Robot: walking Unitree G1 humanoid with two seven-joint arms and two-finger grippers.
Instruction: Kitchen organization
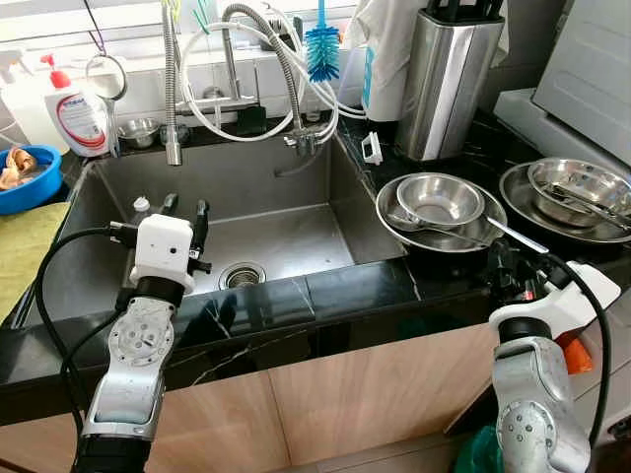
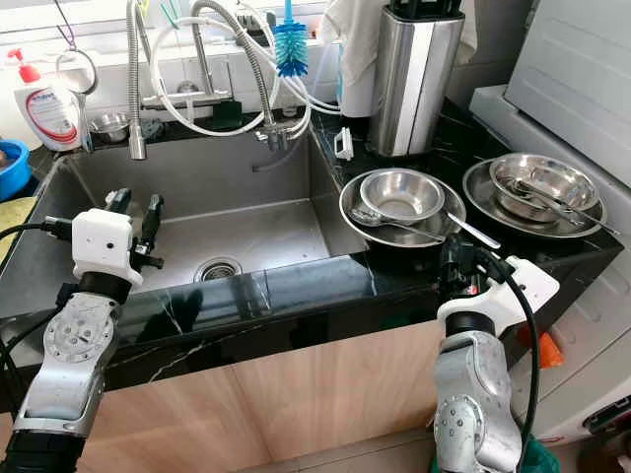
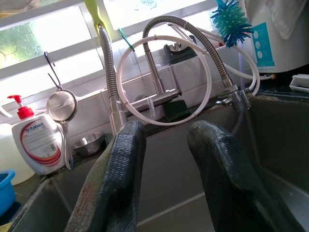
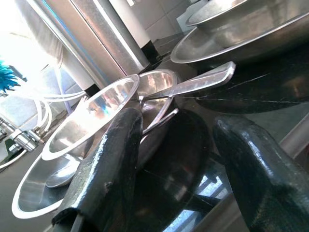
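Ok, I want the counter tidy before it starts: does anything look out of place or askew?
Nothing is spilled or broken. The odd bit: a spoon lies across the nearer stack of steel bowls, its handle poking out over the rim toward the right claw. The left claw hangs open over the sink.

2 steel plates (image 1: 394,219), 3 bowls (image 1: 440,199), 1 sink (image 1: 286,236), 1 brush (image 1: 321,51).
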